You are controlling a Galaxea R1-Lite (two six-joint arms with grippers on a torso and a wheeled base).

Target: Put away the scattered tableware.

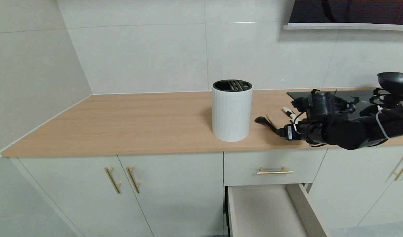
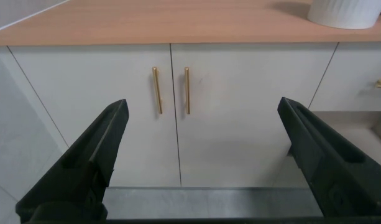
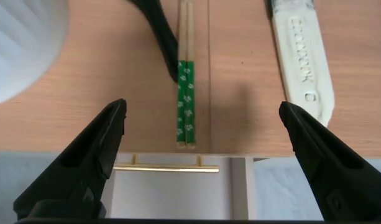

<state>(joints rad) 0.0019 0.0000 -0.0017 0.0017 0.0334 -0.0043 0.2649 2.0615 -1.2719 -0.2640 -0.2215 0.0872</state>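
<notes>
Wooden chopsticks (image 3: pixel 186 81), a black utensil (image 1: pixel 262 120) and a white-handled utensil (image 3: pixel 302 56) lie loose on your counter (image 1: pixel 122 121) beside the white holder (image 1: pixel 232 112), so nothing looks stowed yet. Your right gripper (image 3: pixel 202 107) hangs spread over the chopsticks. Your left gripper (image 2: pixel 201 104), also spread, faces the cupboard doors (image 2: pixel 115 112).

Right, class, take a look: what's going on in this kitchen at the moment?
The robot's right gripper hangs with open fingers above a wooden countertop, over a pair of wooden chopsticks with green patterned ends. A black-handled utensil and a white-handled utensil lie beside them, near a white ribbed cylindrical holder. Nothing is gripped yet. A drawer below stands open. The left gripper, also open, faces pale cabinet doors.
</notes>
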